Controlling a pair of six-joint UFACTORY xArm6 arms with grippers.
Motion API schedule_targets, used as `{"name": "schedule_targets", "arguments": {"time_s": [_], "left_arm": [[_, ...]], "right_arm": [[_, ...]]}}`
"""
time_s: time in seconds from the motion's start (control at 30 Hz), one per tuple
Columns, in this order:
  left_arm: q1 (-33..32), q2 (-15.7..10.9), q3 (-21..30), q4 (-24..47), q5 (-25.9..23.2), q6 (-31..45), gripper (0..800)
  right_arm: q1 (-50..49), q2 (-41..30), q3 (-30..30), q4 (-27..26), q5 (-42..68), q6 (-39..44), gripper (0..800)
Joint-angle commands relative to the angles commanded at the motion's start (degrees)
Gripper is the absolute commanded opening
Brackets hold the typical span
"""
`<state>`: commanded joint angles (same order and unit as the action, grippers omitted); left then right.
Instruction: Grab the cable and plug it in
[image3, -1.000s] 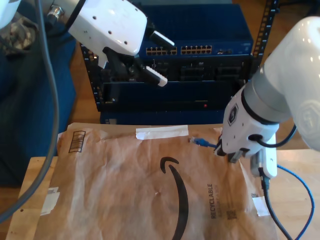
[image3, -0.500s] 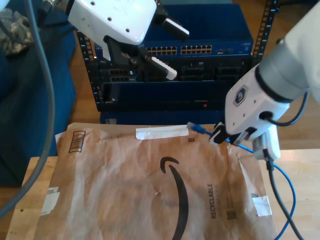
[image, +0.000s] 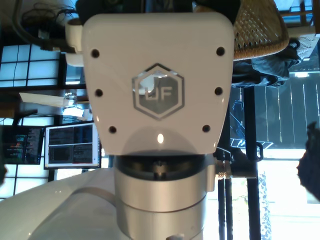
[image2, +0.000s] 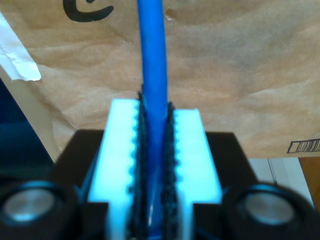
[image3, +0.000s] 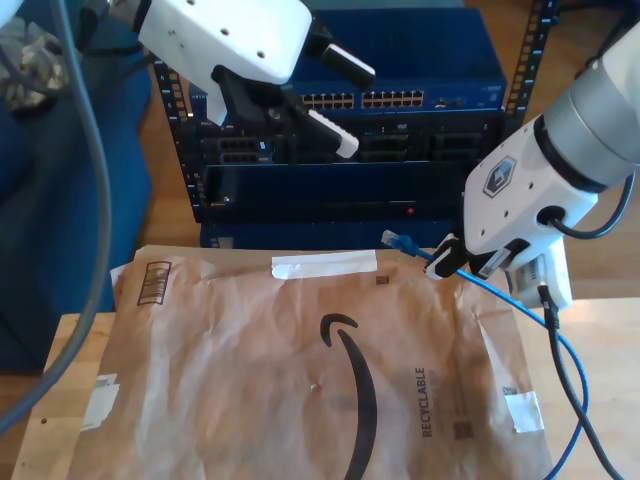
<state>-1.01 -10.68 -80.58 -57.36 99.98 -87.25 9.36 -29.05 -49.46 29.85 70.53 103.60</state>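
Second claw (image3: 447, 262) clenched on cable (image3: 412, 248), plug end free for insertion; first claw (image3: 335, 100) spread, idle near switch (image3: 400, 100).

The exterior view is bright and even, with soft daylight on the brown paper (image3: 300, 370) and only faint shadows. The white arm shells look a little washed out. In the second wrist view the cable (image2: 152, 75) and the pale finger pads (image2: 120, 165) are very close and blurry. In the first wrist view the windows behind glare white, and a small shine sits on the white plate (image: 159, 75).
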Motion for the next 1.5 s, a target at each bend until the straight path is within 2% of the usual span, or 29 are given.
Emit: {"name": "schedule_targets", "arguments": {"time_s": [0.5,0.83,1.0,1.5], "left_arm": [[-0.1,0.1,0.3,0.2,0.0,0.1,800],[-0.1,0.1,0.5,0.2,-0.2,0.1,800],[-0.1,0.1,1.1,0.2,-0.2,0.2,800],[0.0,0.2,1.0,0.4,-0.3,1.8,800]], "right_arm": [[0.2,0.1,-3.6,2.7,0.9,0.2,8],[0.4,1.9,-9.6,4.0,3.1,0.3,9],[0.2,3.9,-13.3,8.0,6.0,0.3,10],[0.1,5.2,-18.0,8.6,7.6,0.5,9]]}}
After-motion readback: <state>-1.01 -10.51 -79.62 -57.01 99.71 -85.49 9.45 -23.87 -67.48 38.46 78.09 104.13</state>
